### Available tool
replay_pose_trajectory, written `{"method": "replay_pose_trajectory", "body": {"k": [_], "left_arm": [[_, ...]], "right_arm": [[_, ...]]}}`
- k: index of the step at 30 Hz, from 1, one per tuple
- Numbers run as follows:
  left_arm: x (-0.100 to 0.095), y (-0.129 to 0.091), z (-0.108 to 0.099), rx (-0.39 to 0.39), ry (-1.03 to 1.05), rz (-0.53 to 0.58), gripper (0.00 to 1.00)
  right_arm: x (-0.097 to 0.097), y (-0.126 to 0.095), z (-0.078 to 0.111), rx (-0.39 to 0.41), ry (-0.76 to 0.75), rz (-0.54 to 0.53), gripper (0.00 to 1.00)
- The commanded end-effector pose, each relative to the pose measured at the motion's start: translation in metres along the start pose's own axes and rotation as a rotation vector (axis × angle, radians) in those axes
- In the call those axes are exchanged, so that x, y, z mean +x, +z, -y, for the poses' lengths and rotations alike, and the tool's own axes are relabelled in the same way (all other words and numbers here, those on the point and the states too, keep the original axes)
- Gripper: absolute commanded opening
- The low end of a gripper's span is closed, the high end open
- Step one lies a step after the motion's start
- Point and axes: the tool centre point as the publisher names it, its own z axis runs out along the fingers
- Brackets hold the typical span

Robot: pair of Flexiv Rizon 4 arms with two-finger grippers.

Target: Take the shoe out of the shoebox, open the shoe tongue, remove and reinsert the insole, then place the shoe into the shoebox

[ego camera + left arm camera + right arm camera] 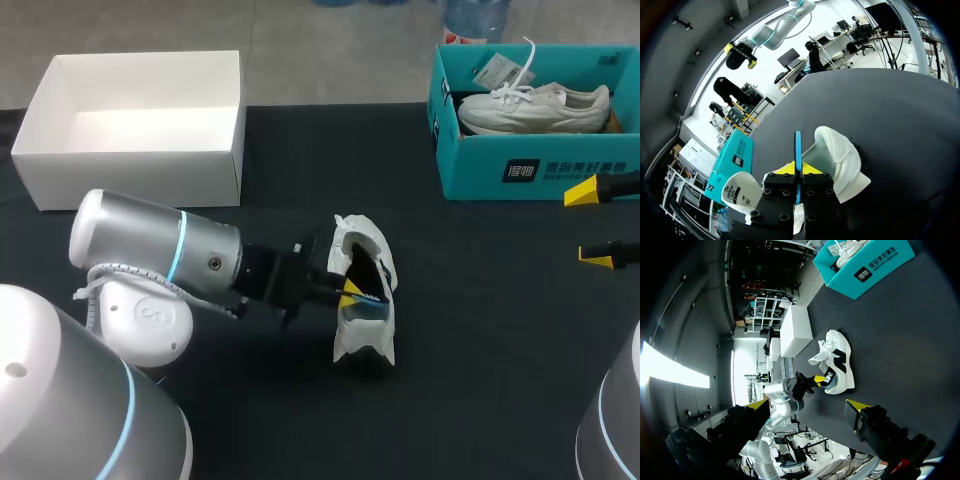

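Note:
A white shoe [362,262] with black side panels lies in the middle of the black table, its opening turned toward my left arm. My left gripper [348,293] is at that opening, shut on the thin blue insole [798,142], which stands on edge between the yellow tips [797,169] in the shoe's opening. The teal shoebox [530,170] stands at the back right with a second white shoe [535,108] inside. In front of the shoebox my right gripper [590,225] hangs open and holds nothing. The right wrist view shows the shoe [839,367] ahead of its spread fingers.
An open white box [130,150] stands at the back left. The teal shoebox [865,262] and the white box [796,330] lie beyond the shoe in the right wrist view. Bare black tabletop [480,380] stretches between the shoe and my right arm.

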Motion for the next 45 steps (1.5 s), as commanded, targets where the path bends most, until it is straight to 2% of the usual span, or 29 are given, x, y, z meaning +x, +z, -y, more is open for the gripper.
{"method": "replay_pose_trajectory", "body": {"k": [1, 4, 5, 6, 8, 9, 11, 12, 13, 18, 23, 24, 36, 45], "left_arm": [[-0.005, 0.015, -0.007, -0.026, -0.010, -0.004, 0.00], [-0.006, 0.014, -0.008, -0.036, -0.017, -0.001, 0.00], [-0.007, 0.011, -0.007, -0.034, -0.020, 0.003, 0.16], [-0.008, 0.008, -0.005, -0.031, -0.020, 0.007, 0.37], [-0.009, 0.003, -0.001, -0.023, -0.023, 0.015, 0.62], [-0.009, -0.001, 0.002, -0.016, -0.021, 0.018, 0.72], [-0.009, -0.006, 0.006, -0.003, -0.015, 0.019, 0.65], [-0.009, -0.009, 0.008, 0.002, -0.012, 0.019, 0.50], [-0.009, -0.011, 0.010, 0.007, -0.009, 0.021, 0.46], [-0.003, -0.013, 0.015, 0.021, -0.005, -0.001, 0.42], [0.004, -0.005, 0.015, 0.024, -0.005, -0.026, 0.10], [0.005, -0.004, 0.014, 0.025, -0.004, -0.030, 0.00], [0.005, 0.008, -0.001, -0.015, 0.007, -0.051, 0.00], [0.006, 0.001, -0.007, -0.035, 0.008, -0.043, 0.00]], "right_arm": [[0.000, -0.001, 0.005, -0.008, 0.002, 0.003, 1.00], [0.000, -0.001, 0.005, -0.008, 0.002, 0.003, 1.00], [0.000, -0.001, 0.005, -0.008, 0.002, 0.003, 1.00], [0.000, -0.001, 0.005, -0.008, 0.002, 0.003, 1.00], [0.000, -0.001, 0.005, -0.008, 0.002, 0.003, 1.00], [0.000, -0.001, 0.005, -0.008, 0.002, 0.003, 1.00], [0.000, -0.001, 0.005, -0.008, 0.002, 0.003, 1.00], [0.000, -0.001, 0.005, -0.008, 0.002, 0.003, 1.00], [0.000, -0.001, 0.005, -0.008, 0.002, 0.003, 1.00], [0.000, -0.001, 0.005, -0.008, 0.002, 0.003, 1.00], [0.000, -0.001, 0.005, -0.008, 0.002, 0.003, 1.00], [0.000, -0.001, 0.005, -0.008, 0.002, 0.003, 1.00], [0.000, -0.001, 0.005, -0.008, 0.002, 0.003, 1.00], [0.000, -0.001, 0.005, -0.008, 0.002, 0.003, 1.00]]}}
